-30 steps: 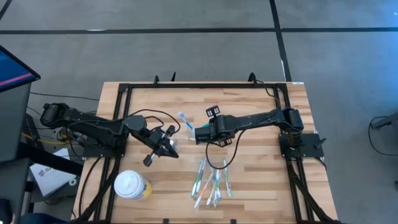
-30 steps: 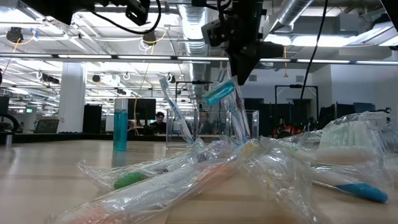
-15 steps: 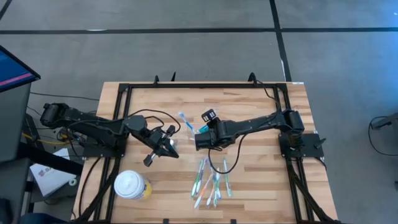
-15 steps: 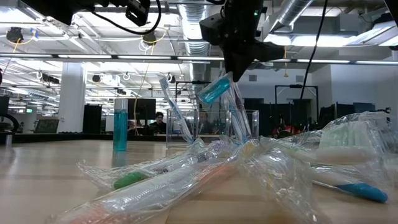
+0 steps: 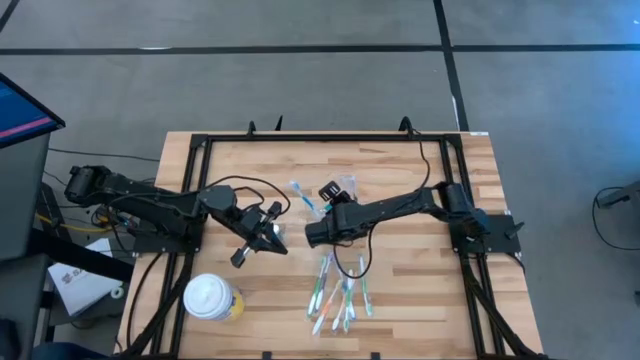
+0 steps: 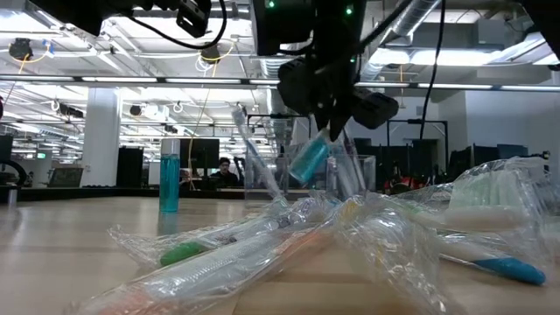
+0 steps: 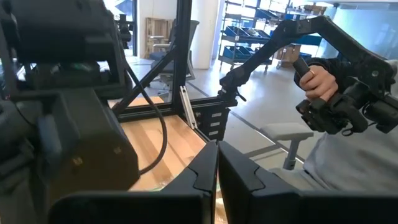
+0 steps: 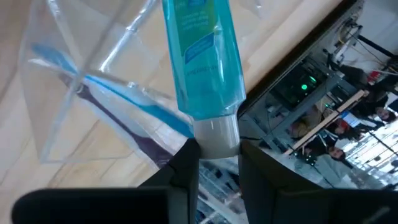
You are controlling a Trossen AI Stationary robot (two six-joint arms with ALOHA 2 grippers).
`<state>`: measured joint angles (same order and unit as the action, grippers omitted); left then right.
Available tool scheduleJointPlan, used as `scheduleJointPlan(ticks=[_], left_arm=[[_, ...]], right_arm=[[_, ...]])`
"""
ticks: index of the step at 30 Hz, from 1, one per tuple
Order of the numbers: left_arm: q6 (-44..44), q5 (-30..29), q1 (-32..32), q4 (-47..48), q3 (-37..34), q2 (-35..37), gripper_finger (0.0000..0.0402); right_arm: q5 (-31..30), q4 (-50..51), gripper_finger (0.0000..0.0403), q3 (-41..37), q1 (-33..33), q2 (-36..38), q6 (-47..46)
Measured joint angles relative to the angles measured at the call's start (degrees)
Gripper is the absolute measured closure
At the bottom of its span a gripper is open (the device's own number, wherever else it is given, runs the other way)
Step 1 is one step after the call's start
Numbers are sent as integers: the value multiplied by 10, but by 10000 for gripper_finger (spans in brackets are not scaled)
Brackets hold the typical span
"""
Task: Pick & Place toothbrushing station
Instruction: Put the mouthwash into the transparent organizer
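Wrapped toothbrushes (image 6: 262,254) lie heaped at the table's (image 5: 410,290) near edge, with a white-lidded yellow cup (image 5: 212,297) off to the left. Behind them, mid-table, the right gripper (image 8: 214,152) clamps a teal bottle by its white cap — directly over the clear toothbrushing station (image 8: 81,81), which holds toothbrushes. The left gripper (image 7: 217,168) — fingers together, empty — waits left of centre.
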<state>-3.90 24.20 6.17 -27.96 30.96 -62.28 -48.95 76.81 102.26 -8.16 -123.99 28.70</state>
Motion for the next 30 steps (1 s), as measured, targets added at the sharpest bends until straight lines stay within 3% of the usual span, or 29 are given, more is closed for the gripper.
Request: scheduleJointPlan(ticks=[10, 18, 30], left_arm=[[2, -1, 0, 1, 0, 0, 395], [2, -1, 0, 1, 0, 0, 395], [2, -1, 0, 1, 0, 0, 395]], right_arm=[[10, -10, 328, 0, -6, 3, 19], [10, -10, 292, 0, -4, 1, 17], [10, -10, 294, 0, -5, 1, 17]])
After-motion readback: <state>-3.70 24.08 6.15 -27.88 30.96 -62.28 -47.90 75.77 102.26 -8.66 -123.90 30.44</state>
